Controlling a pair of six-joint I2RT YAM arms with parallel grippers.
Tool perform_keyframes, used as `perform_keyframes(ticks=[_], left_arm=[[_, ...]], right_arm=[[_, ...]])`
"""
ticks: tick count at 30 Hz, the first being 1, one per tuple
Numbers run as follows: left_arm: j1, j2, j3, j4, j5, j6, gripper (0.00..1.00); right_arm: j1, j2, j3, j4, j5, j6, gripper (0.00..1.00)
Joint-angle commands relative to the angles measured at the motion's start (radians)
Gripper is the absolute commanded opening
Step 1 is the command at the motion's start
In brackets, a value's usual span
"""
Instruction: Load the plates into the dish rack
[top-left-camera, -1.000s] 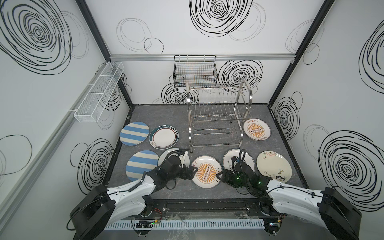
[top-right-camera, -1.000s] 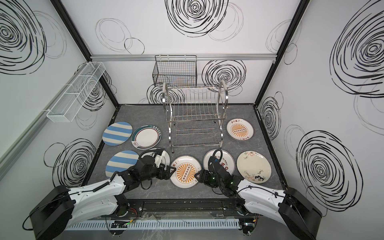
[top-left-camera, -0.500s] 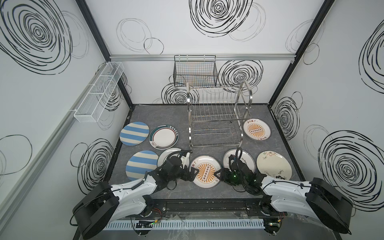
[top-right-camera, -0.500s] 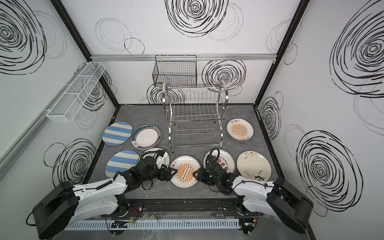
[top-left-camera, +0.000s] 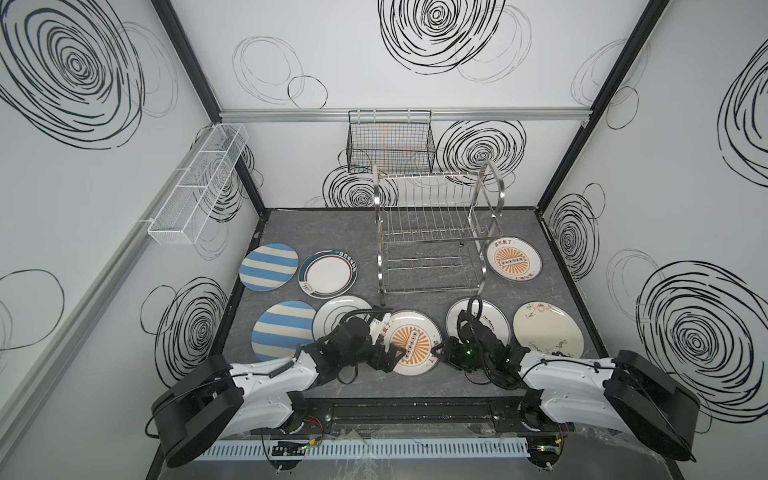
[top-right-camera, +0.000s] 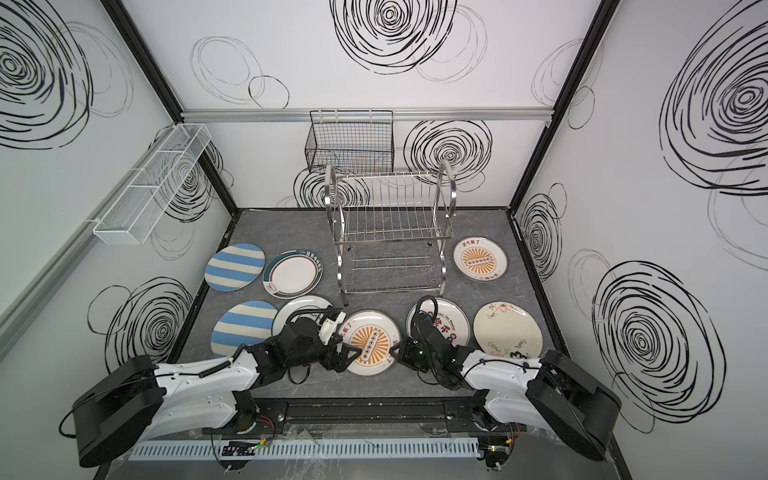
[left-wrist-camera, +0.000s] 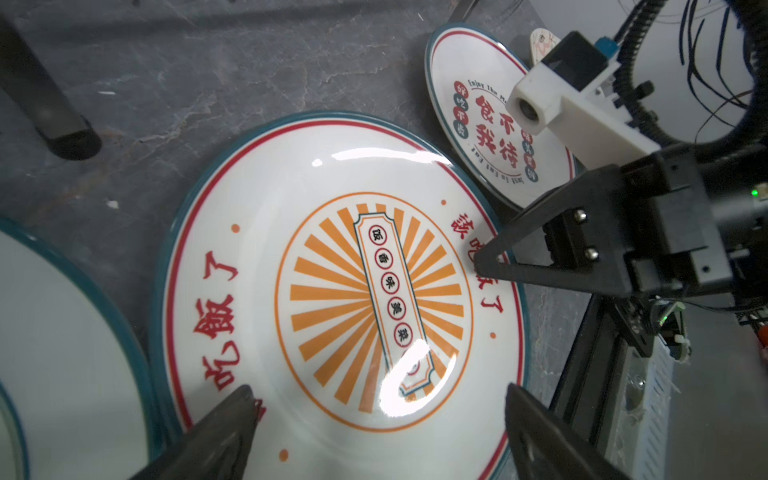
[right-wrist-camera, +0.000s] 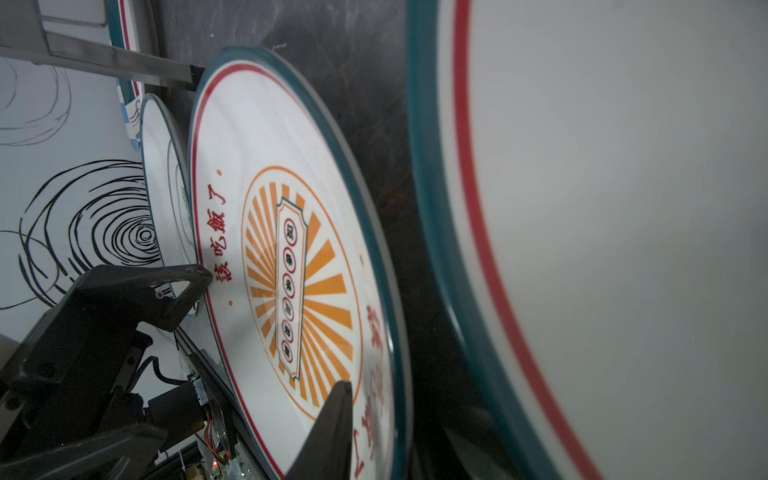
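Observation:
A white plate with an orange sunburst (top-left-camera: 411, 343) (top-right-camera: 370, 343) (left-wrist-camera: 332, 291) (right-wrist-camera: 299, 249) lies flat at the front centre. My left gripper (top-left-camera: 390, 357) (left-wrist-camera: 376, 399) is open over its left edge, fingers spread above the plate's face. My right gripper (top-left-camera: 436, 351) (right-wrist-camera: 399, 403) straddles the right rim: one finger (right-wrist-camera: 332, 424) lies on the face, the other is a dark blur beyond the rim. The steel dish rack (top-left-camera: 377, 232) (top-right-camera: 338, 232) stands empty behind. Two striped plates (top-left-camera: 269, 267), a green-rimmed one (top-left-camera: 328, 273) and several others lie round it.
A plate with red characters (top-left-camera: 492, 322) lies partly under my right arm, a white one (top-left-camera: 332, 318) with dark rings partly under my left. A black wire basket (top-left-camera: 390, 143) hangs on the back wall, a white mesh basket (top-left-camera: 197, 187) on the left wall.
My right gripper has slid a little left onto the sunburst plate's right rim and its jaws have narrowed round it. The left gripper has edged further over the plate's left side.

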Motion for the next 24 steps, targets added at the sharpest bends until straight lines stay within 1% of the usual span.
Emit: perform_keyframes(ticks=[1, 8, 13, 16, 18, 19, 21, 24], left_arm=[[-0.018, 0.017, 0.022, 0.024, 0.006, 0.023, 0.96], [-0.024, 0.017, 0.038, 0.019, 0.011, 0.035, 0.96], [-0.025, 0.006, 0.061, -0.014, -0.017, 0.046, 0.96], [-0.014, -0.012, 0.090, -0.055, -0.045, 0.046, 0.96], [0.009, -0.029, 0.114, -0.085, -0.055, 0.046, 0.96], [0.022, -0.040, 0.129, -0.099, -0.050, 0.074, 0.96], [0.049, -0.059, 0.156, -0.126, -0.059, 0.082, 0.96], [0.089, -0.091, 0.184, -0.157, -0.109, 0.065, 0.96]], right_arm=[[0.006, 0.008, 0.006, -0.029, 0.011, 0.000, 0.20], [0.000, -0.066, 0.001, -0.086, 0.051, 0.005, 0.08], [-0.018, -0.137, -0.024, -0.115, 0.063, 0.014, 0.00], [-0.023, -0.199, -0.027, -0.163, 0.085, 0.019, 0.00], [-0.027, -0.248, -0.031, -0.193, 0.102, 0.022, 0.00], [-0.031, -0.273, -0.034, -0.207, 0.110, 0.021, 0.00], [-0.042, -0.328, -0.045, -0.229, 0.118, 0.016, 0.00], [-0.057, -0.419, -0.065, -0.251, 0.125, -0.001, 0.00]])
